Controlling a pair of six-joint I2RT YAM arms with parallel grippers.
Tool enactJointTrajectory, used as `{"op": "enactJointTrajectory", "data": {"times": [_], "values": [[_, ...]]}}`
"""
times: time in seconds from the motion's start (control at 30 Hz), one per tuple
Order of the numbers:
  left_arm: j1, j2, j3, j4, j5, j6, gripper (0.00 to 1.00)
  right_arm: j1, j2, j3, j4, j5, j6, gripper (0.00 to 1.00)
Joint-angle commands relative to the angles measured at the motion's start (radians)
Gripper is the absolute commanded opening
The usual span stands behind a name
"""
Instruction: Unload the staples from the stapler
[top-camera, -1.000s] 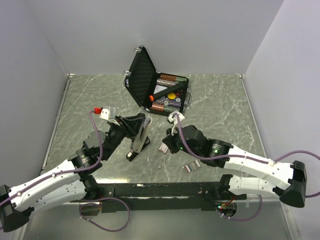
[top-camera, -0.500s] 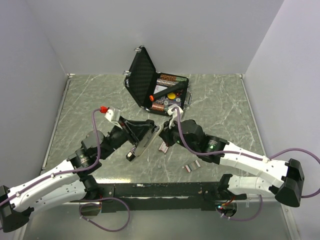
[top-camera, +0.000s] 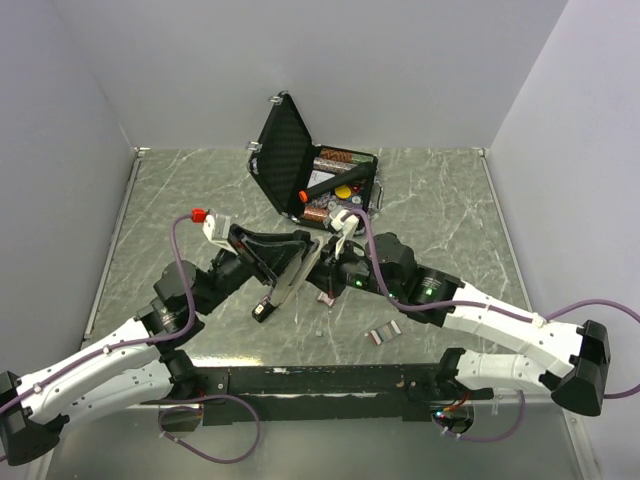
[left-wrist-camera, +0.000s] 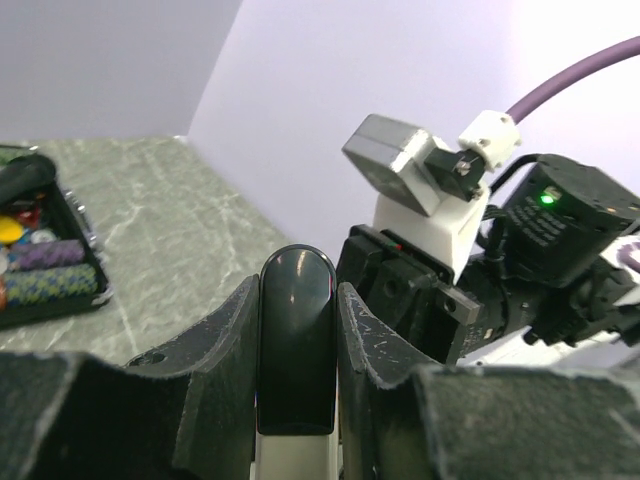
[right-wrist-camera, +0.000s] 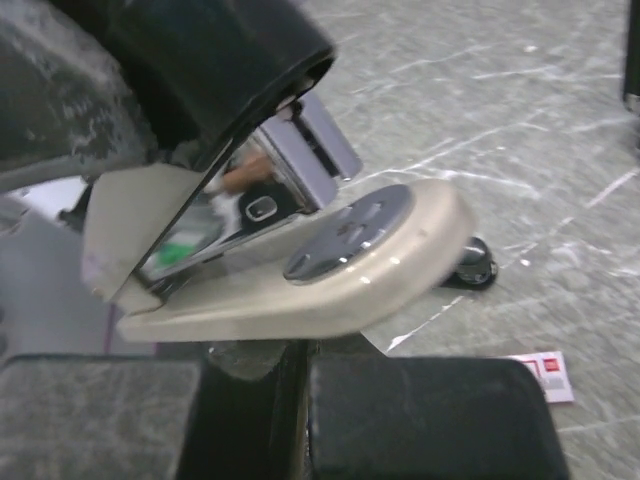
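Note:
The stapler (top-camera: 285, 272) is black with a cream base. It is held tilted above the table. My left gripper (top-camera: 272, 258) is shut on its black top (left-wrist-camera: 296, 340), one finger on each side. My right gripper (top-camera: 322, 270) is right at the stapler's front end. In the right wrist view its fingers (right-wrist-camera: 430, 410) are together just under the cream base and silver anvil plate (right-wrist-camera: 340, 240). The top stands open above the silver rail. Short strips of staples (top-camera: 382, 335) lie on the table in front of the right arm.
An open black foam-lined case (top-camera: 318, 180) with chips and a black marker stands at the back centre. A small white and red box (right-wrist-camera: 542, 373) lies on the marble table (top-camera: 450, 210) by the right gripper. Grey walls enclose the sides.
My left gripper has swung the stapler's front end up and to the right. My right gripper has moved left and come up against that end.

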Motion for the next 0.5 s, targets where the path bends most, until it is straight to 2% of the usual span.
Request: {"op": "enactJointTrajectory", "data": {"times": [0.0, 0.07, 0.27, 0.47], "values": [[-0.016, 0.015, 0.021, 0.108, 0.192, -0.045, 0.01, -0.002, -0.047, 0.07, 0.113, -0.113, -0.03, 0.0], [-0.017, 0.01, 0.021, 0.114, 0.231, -0.047, 0.01, -0.002, -0.064, 0.071, 0.113, -0.139, -0.05, 0.0], [-0.016, 0.048, 0.025, 0.168, 0.463, -0.085, 0.01, -0.002, -0.099, 0.111, 0.089, -0.233, -0.135, 0.0], [-0.016, 0.105, -0.005, 0.359, 0.681, -0.197, 0.01, -0.002, -0.124, 0.148, 0.09, -0.302, -0.176, 0.0]]}}
